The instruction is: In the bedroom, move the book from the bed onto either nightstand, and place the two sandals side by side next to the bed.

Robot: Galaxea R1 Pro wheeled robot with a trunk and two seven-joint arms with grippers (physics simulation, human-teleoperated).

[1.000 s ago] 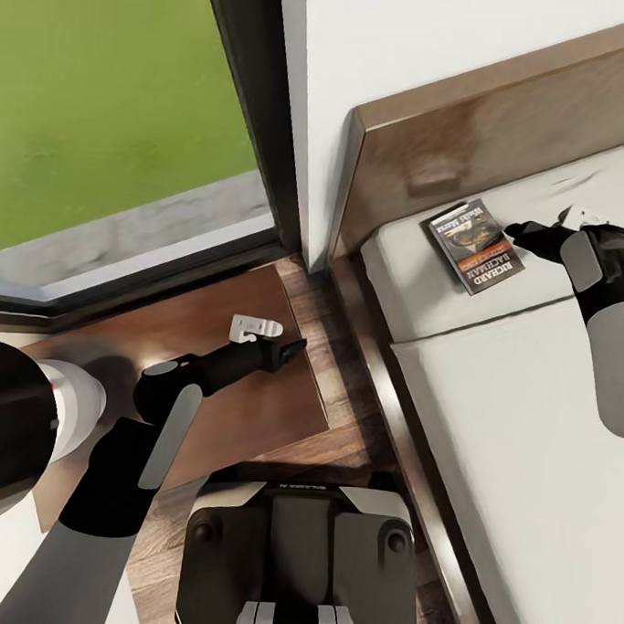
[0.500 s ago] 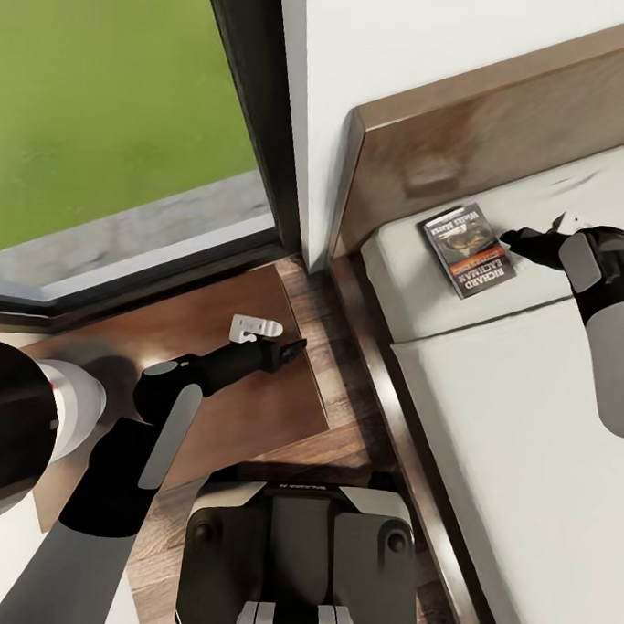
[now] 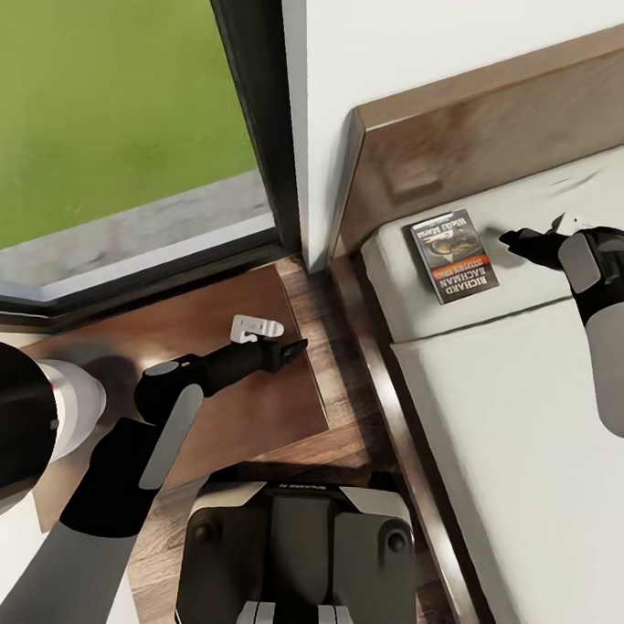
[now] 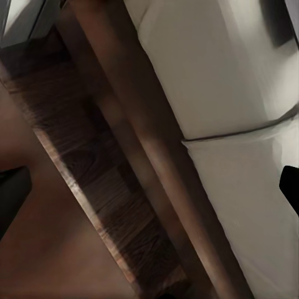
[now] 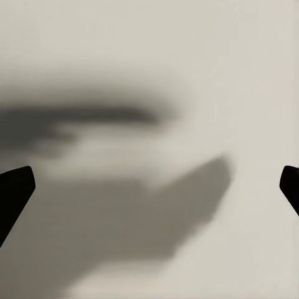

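One book (image 3: pixel 450 256) is lying flat on the bed (image 3: pixel 492 376), on the light-grey mattress near the top corner, close to the brown headboard (image 3: pixel 505 112). Its dark cover is facing up, with a grey picture, an orange band and white letters. The book is sitting a little crooked, not lined up with the edge of the mattress.

Two arms are showing. The right gripper (image 3: pixel 515 238) is reaching over the mattress just beside the book. Its dark tip is pointing at the book, but there is a small strip of grey mattress between them, so it is not touching. In the right wrist view, two dark fingertips (image 5: pixel 14 193) are sitting far apart at the two sides, with only mattress and a soft shadow between them. So this gripper is spread wide and holding nothing.

The left gripper (image 3: pixel 292 349) is hanging over the one nightstand (image 3: pixel 206 407), which is standing next to the bed with a strip of wood floor (image 3: pixel 345 387) between them. A dark fingertip (image 4: pixel 290 184) is peeking in at each side of the left wrist view, far apart, so this gripper is spread too and is holding nothing.

Past the nightstand, one tall dark-framed window (image 3: pixel 130 110) is showing green grass.
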